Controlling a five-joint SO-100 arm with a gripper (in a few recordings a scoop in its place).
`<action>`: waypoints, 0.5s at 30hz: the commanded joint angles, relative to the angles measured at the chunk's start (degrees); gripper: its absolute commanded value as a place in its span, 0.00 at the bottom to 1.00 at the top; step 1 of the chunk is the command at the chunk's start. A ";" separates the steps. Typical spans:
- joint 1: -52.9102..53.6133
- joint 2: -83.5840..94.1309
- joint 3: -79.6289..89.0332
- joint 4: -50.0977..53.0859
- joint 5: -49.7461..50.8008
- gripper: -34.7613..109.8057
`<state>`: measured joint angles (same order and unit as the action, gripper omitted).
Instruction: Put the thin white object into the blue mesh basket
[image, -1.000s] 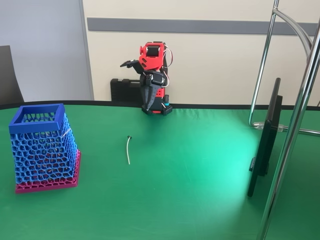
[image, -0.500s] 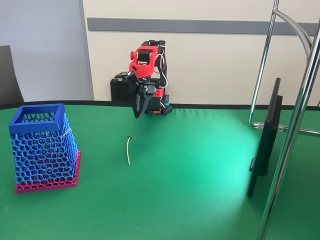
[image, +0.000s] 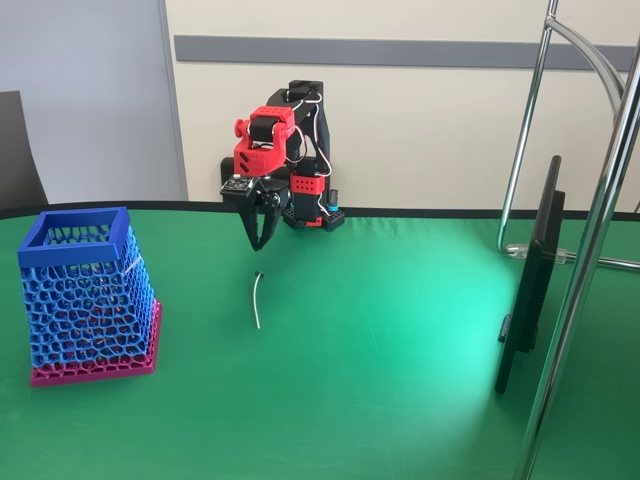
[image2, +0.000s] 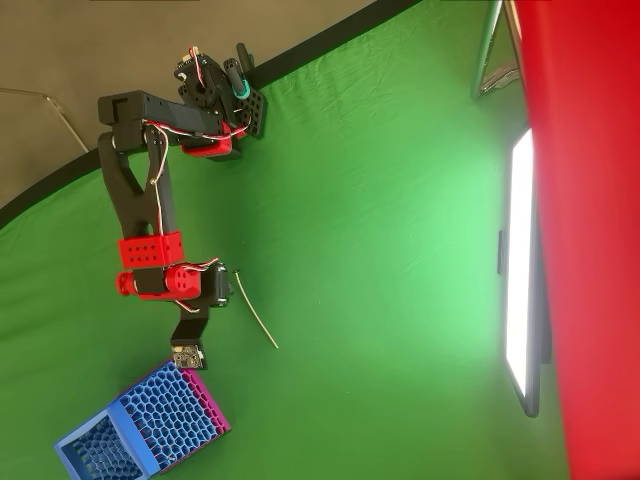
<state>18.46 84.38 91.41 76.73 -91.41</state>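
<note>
Thin white strip (image: 257, 299) — slightly curved, cable-tie-like, with a small dark tip at its far end — lies flat on the green cloth table (image: 400, 340), untouched, in the fixed view. In the overhead view you see the same strip (image2: 256, 311) running diagonally, its upper end just beside the gripper body, the rest stretching away on bare cloth.

Your red-and-black gripper (image: 259, 240) hangs above the table just behind the strip's dark tip in the fixed view, fingers pointing down. The two dark fingers spread a little at the top and meet near the tips — jaws look nearly closed, and they have hold of nothing. From overhead the gripper (image2: 222, 289) is seen from above, so you cannot read the jaw gap there.

Tall blue honeycomb-mesh plastic basket (image: 85, 290) with a solid square blue rim and a wider magenta-pink base stands upright at the left of the fixed view, well apart from the strip. Overhead, the basket (image2: 140, 430) sits at the bottom left, near the arm's small camera board but not touching it.

Black flat screen (image: 530, 280) stands edge-on at the right of the fixed view, beside chrome stand tubes (image: 590, 260). A black case (image: 243, 181) rests behind the table edge against the beige wall.
</note>
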 joint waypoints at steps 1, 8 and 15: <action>0.26 -1.41 -3.52 1.23 -3.43 0.25; 0.26 -8.26 -9.40 7.56 -10.90 0.25; 0.44 -14.59 -11.95 7.73 -12.48 0.25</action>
<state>18.72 70.05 81.74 83.94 -102.92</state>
